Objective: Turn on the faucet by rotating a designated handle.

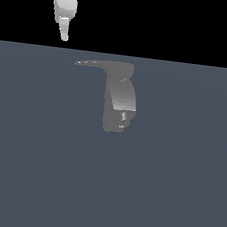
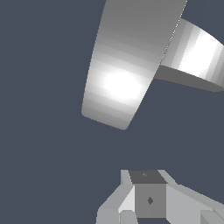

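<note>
One white end effector [image 1: 64,35] hangs at exterior view's left, above and apart from thin tapering grey handle [image 1: 91,63]; can't tell if spread or pinched. Matte grey arched faucet [image 1: 119,98] sits mid-table. Risk: descending wide, missing lever tip. Arm cropped; fingertips unclear.

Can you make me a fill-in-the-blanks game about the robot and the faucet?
1. The handle sticks out from the faucet toward the exterior view's ____.
2. The gripper is ____ the handle, not touching it.
3. The faucet's colour is ____.
4. The number of robot arms in the scene is ____.

Missing words: left; above; grey; one
</note>
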Robot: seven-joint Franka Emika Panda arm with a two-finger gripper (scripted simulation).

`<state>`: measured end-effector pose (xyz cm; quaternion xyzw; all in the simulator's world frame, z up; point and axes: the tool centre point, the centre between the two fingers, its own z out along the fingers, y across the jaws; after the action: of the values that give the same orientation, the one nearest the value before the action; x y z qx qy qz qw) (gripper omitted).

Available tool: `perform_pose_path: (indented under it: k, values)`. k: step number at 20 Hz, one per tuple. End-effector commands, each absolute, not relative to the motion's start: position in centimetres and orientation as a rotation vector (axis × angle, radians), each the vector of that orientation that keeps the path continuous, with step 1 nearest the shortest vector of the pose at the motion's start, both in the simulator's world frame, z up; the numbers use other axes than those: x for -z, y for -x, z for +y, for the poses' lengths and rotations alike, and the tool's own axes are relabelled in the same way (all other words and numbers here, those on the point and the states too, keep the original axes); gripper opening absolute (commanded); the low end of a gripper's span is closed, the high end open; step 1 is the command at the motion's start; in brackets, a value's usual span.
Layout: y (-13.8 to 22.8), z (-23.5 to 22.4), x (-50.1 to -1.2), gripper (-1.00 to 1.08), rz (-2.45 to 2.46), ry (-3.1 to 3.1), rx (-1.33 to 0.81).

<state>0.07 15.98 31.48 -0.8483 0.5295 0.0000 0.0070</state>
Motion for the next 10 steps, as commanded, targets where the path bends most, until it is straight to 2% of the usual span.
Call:
perform_pose_path:
  k: [1,10]
  values:
    - [-1.6,15.9,-30.6,-1.00,1.730,2.608,0.001]
    - [-7.2,14.6,-27.5,-1.00,1.996,2.421,0.003]
